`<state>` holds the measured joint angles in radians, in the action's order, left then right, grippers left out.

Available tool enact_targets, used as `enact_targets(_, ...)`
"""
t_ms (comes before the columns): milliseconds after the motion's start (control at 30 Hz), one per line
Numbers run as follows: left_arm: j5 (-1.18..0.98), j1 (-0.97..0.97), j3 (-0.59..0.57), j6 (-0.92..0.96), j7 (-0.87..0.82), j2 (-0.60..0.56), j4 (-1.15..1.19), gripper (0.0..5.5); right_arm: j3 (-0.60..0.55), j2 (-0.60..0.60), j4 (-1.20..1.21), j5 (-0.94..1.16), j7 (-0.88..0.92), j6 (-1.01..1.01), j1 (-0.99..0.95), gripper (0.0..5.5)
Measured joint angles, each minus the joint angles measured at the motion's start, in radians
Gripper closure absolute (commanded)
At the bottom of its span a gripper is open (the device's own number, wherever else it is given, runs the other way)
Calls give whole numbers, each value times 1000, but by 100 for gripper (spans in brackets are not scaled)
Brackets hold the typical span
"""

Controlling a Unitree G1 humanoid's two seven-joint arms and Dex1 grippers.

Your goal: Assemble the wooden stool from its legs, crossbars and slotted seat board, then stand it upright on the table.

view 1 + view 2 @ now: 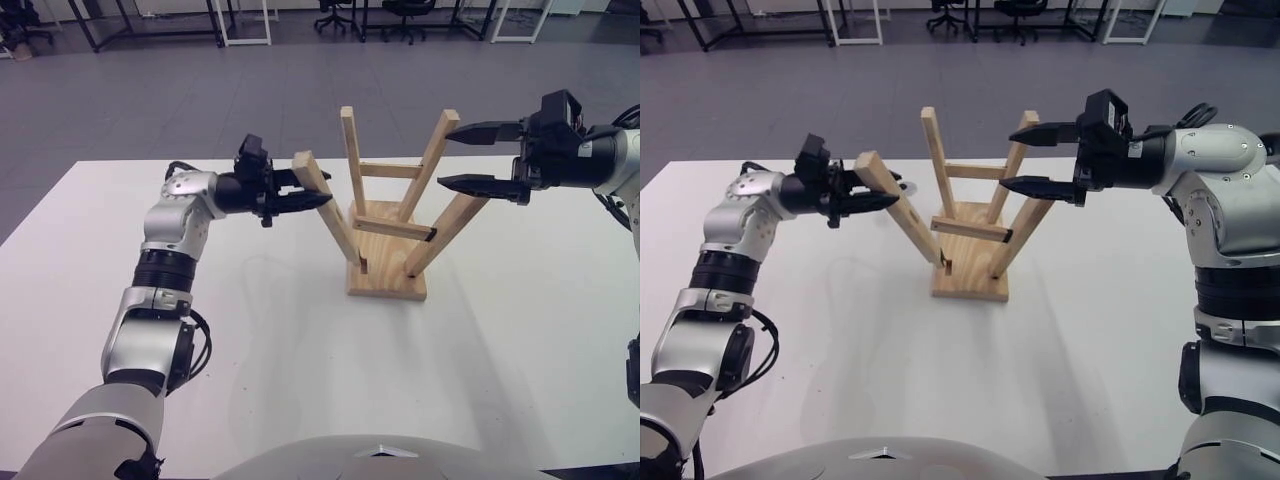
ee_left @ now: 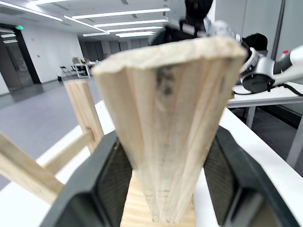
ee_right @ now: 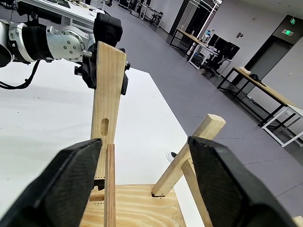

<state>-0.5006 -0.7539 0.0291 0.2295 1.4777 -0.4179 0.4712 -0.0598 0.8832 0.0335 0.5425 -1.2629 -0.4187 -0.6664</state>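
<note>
black fingers (image 2: pixel 112 182) of the left gripper (image 1: pixel 312 188) are pressed against both sides of the top end of one wooden leg (image 1: pixel 335 215), pinching it. this leg leans outward toward the robot's left, with its lower end at the seat board (image 1: pixel 385 282). an unfilled slot (image 3: pixel 104 127) shows in the leg's side in the right wrist view.

the right gripper (image 1: pixel 445 158) is held level at the upper ends of the two right-hand legs, fingers spread wide, one above the other. the upper finger's tip is near the top of the far-right leg (image 1: pixel 428 165) and the lower finger's tip is near the top of the near-right leg (image 1: pixel 447 232). contact with either leg cannot be confirmed.

the stool is inverted. its seat board lies flat on the white table (image 1: pixel 250 330), roughly at the centre, and all four legs point upward. one crossbar (image 1: pixel 390 170) joins the two far legs high up, and a second crossbar (image 1: pixel 390 228) runs at about the same height. the far-left leg (image 1: pixel 351 160) stands nearly upright.
</note>
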Motion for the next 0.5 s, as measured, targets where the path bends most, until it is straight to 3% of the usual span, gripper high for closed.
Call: enact_targets(500, 35, 10, 7, -107, 16, 43, 56, 345, 8, -30, 34, 3, 29, -35, -19, 212)
